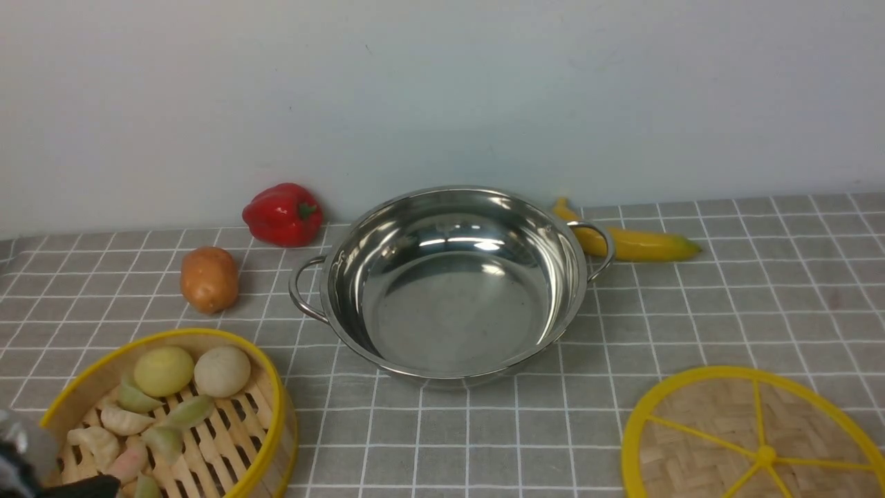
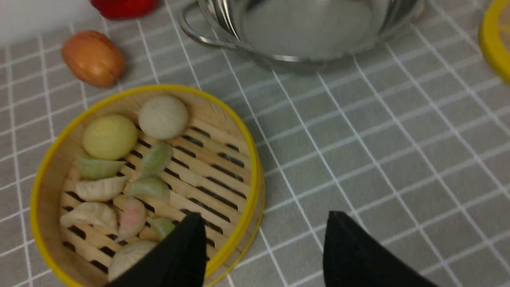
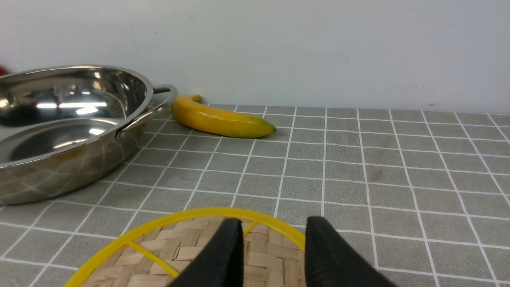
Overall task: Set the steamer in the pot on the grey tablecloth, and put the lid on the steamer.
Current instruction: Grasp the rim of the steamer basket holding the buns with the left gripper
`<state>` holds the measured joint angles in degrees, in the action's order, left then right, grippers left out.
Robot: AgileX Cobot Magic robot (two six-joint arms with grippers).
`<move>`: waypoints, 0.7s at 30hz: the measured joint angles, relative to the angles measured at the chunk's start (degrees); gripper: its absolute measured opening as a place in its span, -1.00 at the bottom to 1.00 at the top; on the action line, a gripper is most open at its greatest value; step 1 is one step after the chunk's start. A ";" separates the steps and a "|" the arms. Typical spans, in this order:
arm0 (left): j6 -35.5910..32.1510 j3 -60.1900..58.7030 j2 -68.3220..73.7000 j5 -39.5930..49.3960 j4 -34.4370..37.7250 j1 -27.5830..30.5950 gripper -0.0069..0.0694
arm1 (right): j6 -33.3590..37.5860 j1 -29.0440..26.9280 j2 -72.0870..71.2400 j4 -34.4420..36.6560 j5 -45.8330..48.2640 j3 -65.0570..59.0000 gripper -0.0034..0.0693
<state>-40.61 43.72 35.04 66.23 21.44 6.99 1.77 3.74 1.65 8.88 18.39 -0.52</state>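
At the near left corner of the grey tablecloth stands the steamer, its slatted floor holding pale buns and dumplings; the left gripper hangs over its near side with jaws apart, one black finger above the basket's floor and the other outside over the cloth, the yellow rim between them, nothing grasped. At the near right corner lies the lid, flat on the cloth, partly cut off by the picture's edge; the right gripper is also released, its two fingers spread in the air, short of the lid's far rim. Farther back, about midway across the cloth, sits the pot, shiny and holding nothing; a potato lies left of its left handle. Along the far edge, by the wall, rest a red pepper on the left and a banana just behind the pot's right handle.
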 joint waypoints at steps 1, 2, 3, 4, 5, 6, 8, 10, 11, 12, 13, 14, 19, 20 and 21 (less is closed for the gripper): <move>-2.60 0.25 2.56 -0.25 0.51 0.00 0.17 | 0.00 0.00 0.00 0.00 0.00 0.00 -0.24; -4.55 0.33 5.07 -0.58 1.34 0.00 0.17 | 0.00 0.00 0.00 0.00 0.00 0.00 -0.24; -5.84 0.43 8.11 -1.13 2.27 0.00 0.17 | 0.00 0.00 0.00 0.00 0.00 0.00 -0.24; -6.24 0.43 8.60 -1.26 2.68 0.00 0.17 | 0.00 0.00 0.00 0.00 0.00 0.00 -0.24; -7.06 0.51 13.23 -1.75 3.83 0.00 0.17 | 0.00 0.00 0.00 0.00 0.00 0.00 -0.24; -7.13 0.51 14.28 -1.75 3.95 0.00 0.17 | 0.00 0.00 0.00 0.00 0.00 0.00 -0.24; -7.13 0.51 21.36 -1.70 4.23 0.00 0.17 | 0.00 0.00 0.00 0.00 0.00 0.00 -0.24; -7.08 0.51 24.18 -1.70 4.34 0.00 0.17 | 0.00 0.00 0.00 0.06 0.00 0.00 -0.24; -7.08 0.51 26.37 -1.70 4.34 0.00 0.17 | 0.00 0.00 0.00 0.06 0.00 0.00 -0.24; -7.08 0.51 29.84 -1.90 4.34 0.00 0.16 | 0.00 0.00 0.00 0.06 0.00 0.00 -0.24; -7.08 0.51 32.06 -2.25 4.34 0.00 0.14 | 0.00 0.00 0.00 0.06 0.00 0.00 -0.24; -7.02 0.51 33.70 -2.67 4.34 0.00 0.12 | 0.00 0.00 0.00 0.06 0.00 0.00 -0.24; -7.02 0.51 40.80 -6.81 4.46 0.00 0.06 | 0.00 0.00 0.00 0.06 0.00 0.00 -0.24; -7.02 0.51 41.46 -7.16 4.46 0.00 0.06 | 0.00 0.00 0.00 0.06 0.00 0.00 -0.24; -7.17 0.51 42.07 -7.87 4.63 0.00 0.06 | 0.00 0.00 0.00 0.06 0.00 0.00 -0.24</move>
<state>-47.78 44.22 77.12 58.36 26.08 6.99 1.77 3.74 1.65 8.93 18.39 -0.52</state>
